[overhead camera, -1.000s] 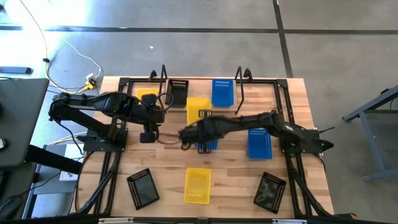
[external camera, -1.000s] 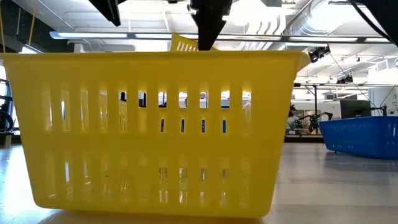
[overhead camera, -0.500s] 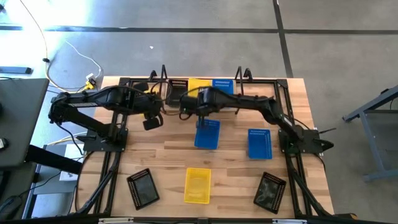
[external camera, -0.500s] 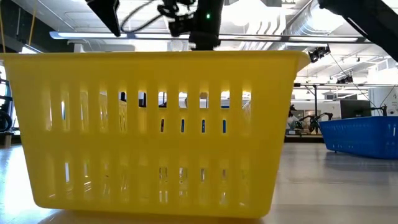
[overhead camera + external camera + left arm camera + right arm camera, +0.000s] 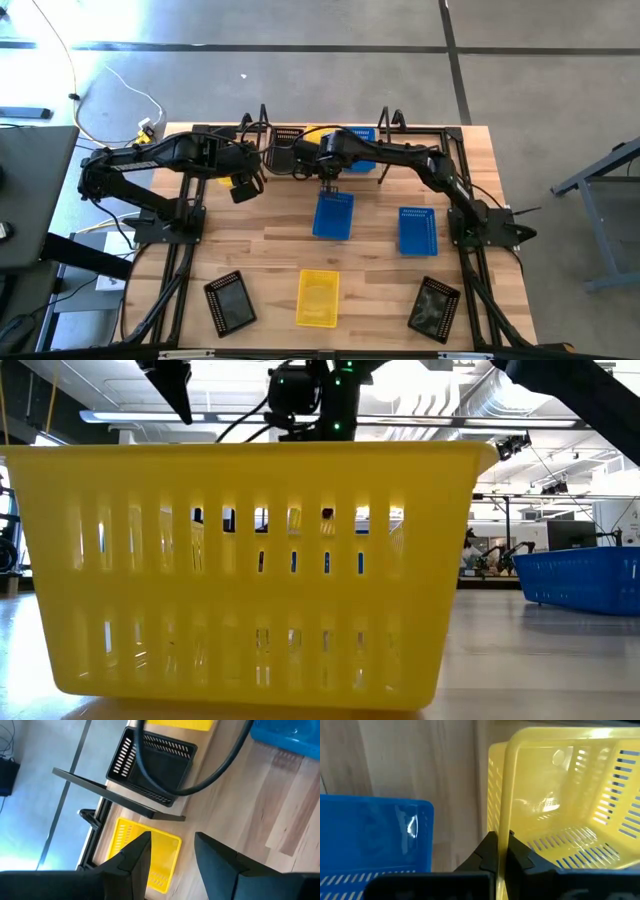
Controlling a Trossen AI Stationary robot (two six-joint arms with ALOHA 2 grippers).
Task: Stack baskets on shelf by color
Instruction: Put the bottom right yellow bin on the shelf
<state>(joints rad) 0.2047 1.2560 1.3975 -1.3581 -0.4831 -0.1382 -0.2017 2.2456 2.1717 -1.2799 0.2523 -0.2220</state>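
A yellow basket point(image 5: 560, 795) is pinched by its rim in the right gripper point(image 5: 501, 851), held over the shelf point(image 5: 385, 150) at the table's far edge, likely for stacking by color, while the left gripper point(image 5: 172, 855) is held spread near another yellow basket point(image 5: 145, 852) at the shelf's left end.

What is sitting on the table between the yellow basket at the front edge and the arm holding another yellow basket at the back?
In the high view, a blue basket lies between the front yellow basket and the right gripper; otherwise bare wood.
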